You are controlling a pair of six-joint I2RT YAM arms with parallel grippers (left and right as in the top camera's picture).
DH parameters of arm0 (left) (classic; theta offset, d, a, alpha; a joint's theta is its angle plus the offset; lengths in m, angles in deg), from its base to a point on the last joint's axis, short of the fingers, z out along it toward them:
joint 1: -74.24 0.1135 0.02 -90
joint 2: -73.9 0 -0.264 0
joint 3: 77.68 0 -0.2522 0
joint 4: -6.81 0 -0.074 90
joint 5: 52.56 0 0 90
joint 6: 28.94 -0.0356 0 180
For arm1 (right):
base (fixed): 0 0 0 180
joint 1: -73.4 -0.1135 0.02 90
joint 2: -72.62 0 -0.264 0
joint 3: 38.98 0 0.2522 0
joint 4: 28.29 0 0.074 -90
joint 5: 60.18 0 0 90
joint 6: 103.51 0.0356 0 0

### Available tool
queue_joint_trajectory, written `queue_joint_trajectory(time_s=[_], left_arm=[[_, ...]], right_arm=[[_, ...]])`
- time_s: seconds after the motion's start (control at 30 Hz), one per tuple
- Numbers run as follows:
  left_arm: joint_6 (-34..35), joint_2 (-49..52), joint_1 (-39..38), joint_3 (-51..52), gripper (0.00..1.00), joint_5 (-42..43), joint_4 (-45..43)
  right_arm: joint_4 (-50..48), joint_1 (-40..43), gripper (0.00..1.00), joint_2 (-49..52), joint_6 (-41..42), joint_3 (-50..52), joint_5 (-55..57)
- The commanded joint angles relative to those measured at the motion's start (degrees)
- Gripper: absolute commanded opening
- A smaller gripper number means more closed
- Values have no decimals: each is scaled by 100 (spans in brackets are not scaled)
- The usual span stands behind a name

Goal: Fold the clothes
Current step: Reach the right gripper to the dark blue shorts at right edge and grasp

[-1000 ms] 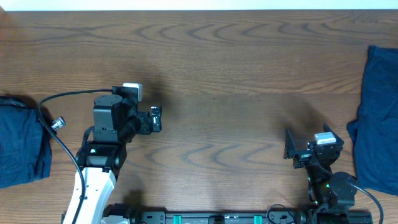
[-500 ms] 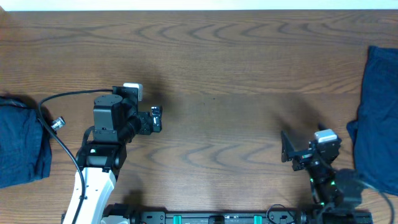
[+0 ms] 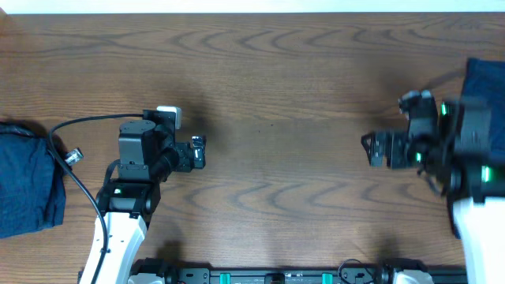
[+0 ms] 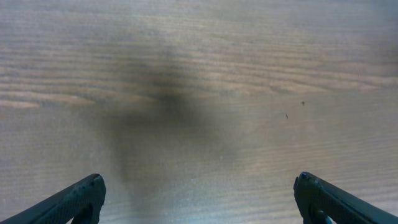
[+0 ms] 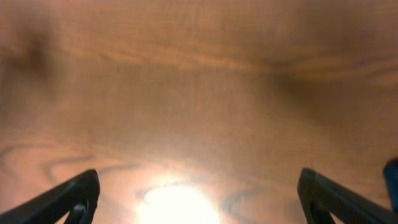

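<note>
The left hand (image 3: 197,151) was open. In its own camera its two fingers (image 4: 78,199) stood wide apart with only bare table (image 3: 276,71) between them. The right hand (image 3: 377,150) was open too and held nothing. Both hands pointed at the middle of the table, away from the clothes.

One dark blue cloth (image 3: 28,185) lay bunched at the left edge of the table, just beside the left arm's cable (image 3: 71,158). The other blue cloth (image 3: 483,79) lay at the far right edge, partly under the right arm.

Nothing looked folded, so I think the job was only starting. The next step was likely to fetch a cloth. To do it well, a hand should turn to face the cloth and come down open at a corner or edge. It should pinch only one layer, then drag the cloth to the bare middle, where it can be spread flat.

Some things were hard to see. Both cloths were cut off by the picture's edge, and the right arm hid part of the right one. I could not tell what kind of clothes they were. The right wrist picture was blurry with a bright glare low in the middle. A tiny blue bit (image 5: 393,177) showed at its right edge, maybe cloth.
</note>
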Motion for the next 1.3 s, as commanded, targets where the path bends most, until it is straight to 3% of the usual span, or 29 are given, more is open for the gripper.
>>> queue_joint_trajectory(time_s=[0.0, 0.2, 0.47, 0.7, 0.83, 1.07, 1.27], left_arm=[[70, -24, 26, -122, 98, 28, 48], [68, -20, 26, -122, 98, 28, 114], [24, -20, 26, -122, 98, 2, 258], [24, -11, 26, -122, 98, 2, 256], [24, 13, 26, -122, 98, 2, 258], [24, 24, 26, -120, 98, 2, 258], [24, 24, 26, -120, 98, 2, 258]], right_arm=[[433, -52, 99, 809, -44, -820, -94], [970, 166, 99, 1773, -55, -1410, -26], [1628, 1626, 99, 2918, -63, -2253, 566], [1290, 3067, 99, 2962, -24, -2264, 155], [828, 3694, 99, 2979, 807, -2111, -26], [741, 4492, 99, 3434, 944, -2041, -55], [573, 4684, 99, 3834, 782, -2037, -1185]])
